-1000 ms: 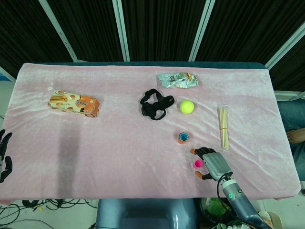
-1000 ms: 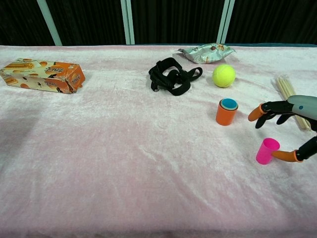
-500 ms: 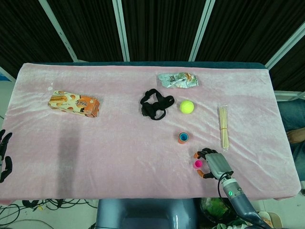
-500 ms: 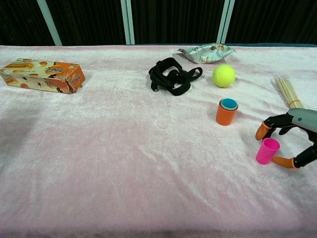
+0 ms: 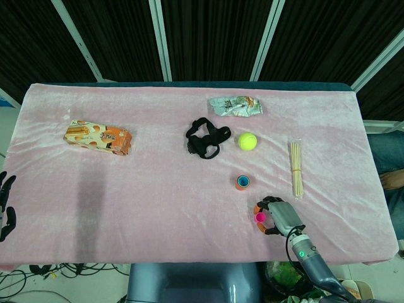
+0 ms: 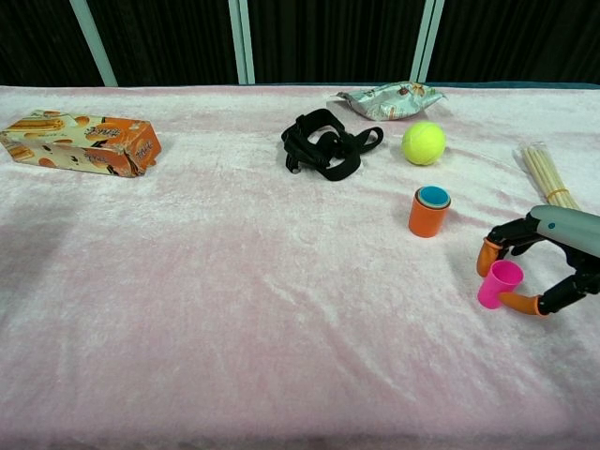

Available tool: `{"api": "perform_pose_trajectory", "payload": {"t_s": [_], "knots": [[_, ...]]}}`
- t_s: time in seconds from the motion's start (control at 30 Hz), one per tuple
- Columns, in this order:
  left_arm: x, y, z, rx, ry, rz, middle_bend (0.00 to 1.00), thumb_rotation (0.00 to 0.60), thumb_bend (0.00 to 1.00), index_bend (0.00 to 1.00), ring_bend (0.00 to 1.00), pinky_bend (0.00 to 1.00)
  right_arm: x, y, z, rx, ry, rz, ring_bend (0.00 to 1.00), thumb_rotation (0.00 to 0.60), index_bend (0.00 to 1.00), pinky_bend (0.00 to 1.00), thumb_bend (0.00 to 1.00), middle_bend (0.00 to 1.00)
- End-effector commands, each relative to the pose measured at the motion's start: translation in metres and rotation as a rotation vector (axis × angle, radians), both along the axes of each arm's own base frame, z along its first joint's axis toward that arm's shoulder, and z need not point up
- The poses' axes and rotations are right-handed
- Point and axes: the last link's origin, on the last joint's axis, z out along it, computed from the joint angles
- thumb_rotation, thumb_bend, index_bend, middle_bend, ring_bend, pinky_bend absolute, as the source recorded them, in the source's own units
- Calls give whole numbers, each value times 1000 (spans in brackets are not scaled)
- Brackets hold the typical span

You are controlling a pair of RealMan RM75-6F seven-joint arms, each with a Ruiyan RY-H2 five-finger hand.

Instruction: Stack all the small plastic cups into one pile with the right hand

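A small pink cup (image 6: 497, 284) stands near the table's front right, leaning slightly. My right hand (image 6: 548, 258) wraps around it from the right, with an orange-tipped finger at its rim and the thumb at its base; the same hand (image 5: 281, 216) and pink cup (image 5: 259, 218) show in the head view. An orange cup (image 6: 429, 212) with a blue cup nested inside stands a little farther back and to the left, also visible as the orange cup (image 5: 243, 182) in the head view. My left hand (image 5: 5, 205) hangs off the table's left edge, fingers apart and empty.
A yellow tennis ball (image 6: 424, 142), a black strap (image 6: 326, 145) and a foil packet (image 6: 391, 99) lie behind the cups. A bundle of wooden skewers (image 6: 546, 173) lies to the right, close to the right hand. An orange snack box (image 6: 84, 143) sits at far left.
The right hand's fingers and thumb have closed in on the pink cup, which has shifted slightly left and tilted. The left hand has not moved.
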Motion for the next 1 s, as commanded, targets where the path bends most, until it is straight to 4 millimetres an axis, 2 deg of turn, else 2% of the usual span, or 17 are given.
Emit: {"api": "perform_pose_trajectory", "payload": {"t_s": [0.03, 0.17, 0.3, 0.43, 0.53, 0.8, 1.0], "knots": [[0, 0, 0, 1, -1, 0, 14, 600, 696, 63, 0, 32, 3, -3, 2, -8, -5, 12, 222, 600, 524, 206, 311, 461], [0, 0, 0, 0, -2, -1, 13, 600, 696, 63, 0, 32, 10, -10, 13, -31, -5, 41, 223, 600, 529, 206, 311, 463], [0, 0, 0, -1, -3, -1, 14, 600, 696, 63, 0, 32, 25, -26, 34, -53, 16, 84, 223, 600, 549, 206, 311, 463], [1, 0, 0, -1, -6, -3, 13, 600, 696, 63, 0, 32, 45, -47, 56, -69, 37, 114, 223, 600, 549, 206, 311, 463], [1, 0, -1, -3, -4, -4, 14, 600, 696, 63, 0, 31, 54, -62, 66, -84, 66, 127, 223, 600, 549, 206, 311, 463], [1, 0, 1, 3, -7, -2, 13, 600, 696, 63, 0, 31, 74, -101, 68, -38, 48, 86, 223, 600, 548, 206, 311, 464], [0, 0, 1, 3, -6, 1, 14, 600, 696, 63, 0, 32, 78, -114, 62, -33, 52, 70, 223, 600, 549, 206, 311, 465]]}}
